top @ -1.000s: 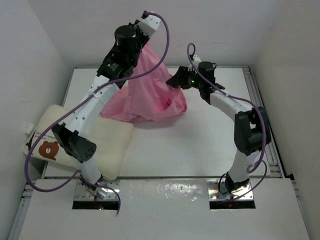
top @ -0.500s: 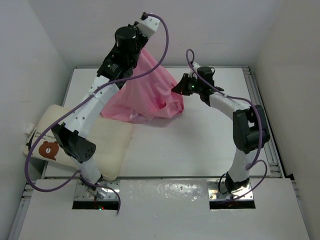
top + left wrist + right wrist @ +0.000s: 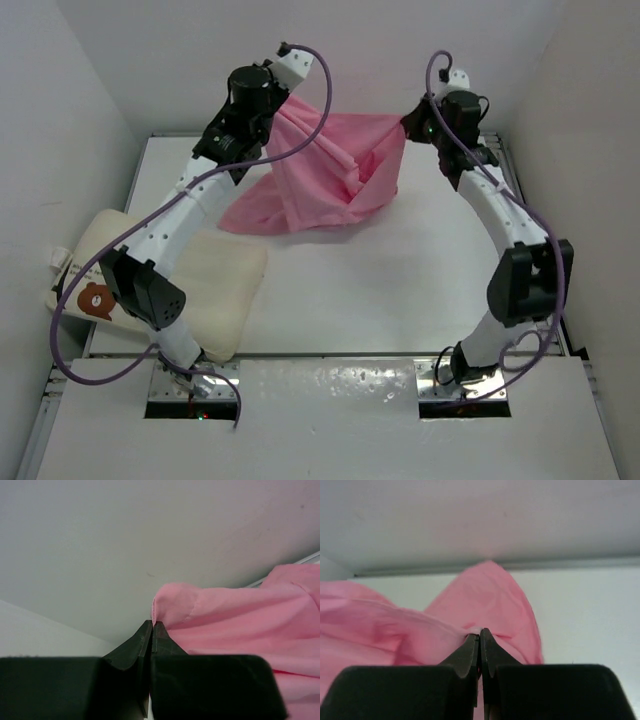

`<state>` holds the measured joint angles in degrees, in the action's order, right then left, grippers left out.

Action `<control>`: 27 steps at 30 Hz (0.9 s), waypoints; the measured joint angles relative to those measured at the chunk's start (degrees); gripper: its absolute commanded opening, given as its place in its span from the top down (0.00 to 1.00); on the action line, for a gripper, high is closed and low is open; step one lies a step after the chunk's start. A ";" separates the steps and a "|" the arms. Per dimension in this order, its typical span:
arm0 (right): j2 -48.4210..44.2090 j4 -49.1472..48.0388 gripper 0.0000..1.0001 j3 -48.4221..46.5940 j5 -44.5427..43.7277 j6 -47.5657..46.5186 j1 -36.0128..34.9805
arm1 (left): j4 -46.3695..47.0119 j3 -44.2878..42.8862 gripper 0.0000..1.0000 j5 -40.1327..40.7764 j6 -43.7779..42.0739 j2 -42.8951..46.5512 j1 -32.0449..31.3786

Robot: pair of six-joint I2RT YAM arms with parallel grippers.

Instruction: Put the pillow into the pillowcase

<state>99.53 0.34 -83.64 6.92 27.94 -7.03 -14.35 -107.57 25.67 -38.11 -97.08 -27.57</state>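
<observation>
- Left end effector (image 3: 151, 626) and right end effector (image 3: 479, 633), each clamped on the pillowcase (image 3: 340, 175), stretch it aloft at upper centre, apparently to spread it.
- The pillow (image 3: 215, 290) lies lower left on the worktop (image 3: 400, 290).

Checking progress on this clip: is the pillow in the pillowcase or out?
Out. The pillow lies bare on the left of the table, apart from the pillowcase lifted at the back.
</observation>
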 measured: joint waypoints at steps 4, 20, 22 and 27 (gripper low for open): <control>-8.66 -1.51 1.00 -2.82 -6.29 -5.55 -2.56 | 0.22 0.26 1.00 -0.59 -0.07 0.00 0.20; -17.35 -9.60 1.00 -4.13 -7.30 -12.35 -5.22 | -6.64 0.33 0.00 -9.62 6.80 -1.92 1.11; -10.78 -5.79 1.00 -3.69 -4.57 -10.45 -5.99 | -10.10 2.75 0.00 -12.35 7.63 -2.16 2.08; 0.04 3.41 1.00 -0.13 -0.02 -6.38 -7.32 | -17.88 6.84 0.00 -22.67 3.85 -1.70 7.87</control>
<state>99.57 3.75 -83.77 6.90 21.56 -14.35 -32.23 -100.73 3.01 -34.26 -98.78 -19.70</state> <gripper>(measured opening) 0.002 0.996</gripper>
